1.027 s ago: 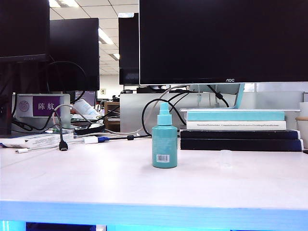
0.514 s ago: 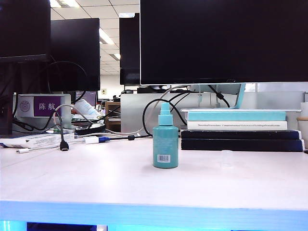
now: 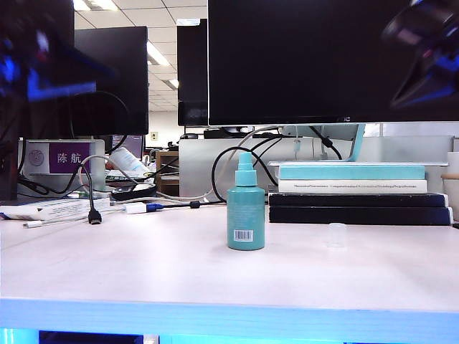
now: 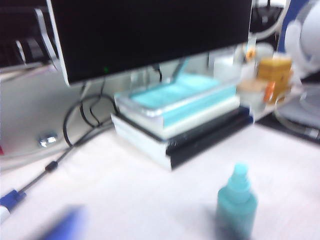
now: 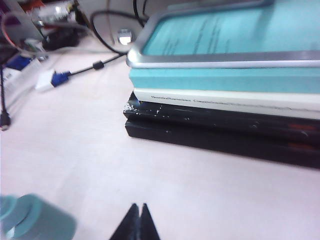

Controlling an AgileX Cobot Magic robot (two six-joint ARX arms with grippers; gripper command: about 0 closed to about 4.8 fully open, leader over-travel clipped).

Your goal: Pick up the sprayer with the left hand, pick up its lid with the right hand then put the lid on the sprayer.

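The teal sprayer (image 3: 245,211) stands upright in the middle of the white table, nozzle bare; it also shows in the left wrist view (image 4: 236,202) and the right wrist view (image 5: 35,220). The clear lid (image 3: 336,235) stands on the table to its right, in front of the books. My left gripper (image 3: 43,68) is a motion blur high at the far left, well away from the sprayer; only one blurred blue finger (image 4: 60,227) shows in its wrist view. My right gripper (image 3: 424,54) is a blur high at the far right; its tips (image 5: 138,207) are shut and empty above the table.
A stack of books (image 3: 355,190) with a teal one on top lies behind the lid. A large monitor (image 3: 330,57) stands at the back. Cables (image 3: 93,208) and a blue plug (image 3: 147,208) lie at the back left.
Both arms have swung into the exterior view at the upper corners, blurred by motion. The sprayer and the lid stay where they were.
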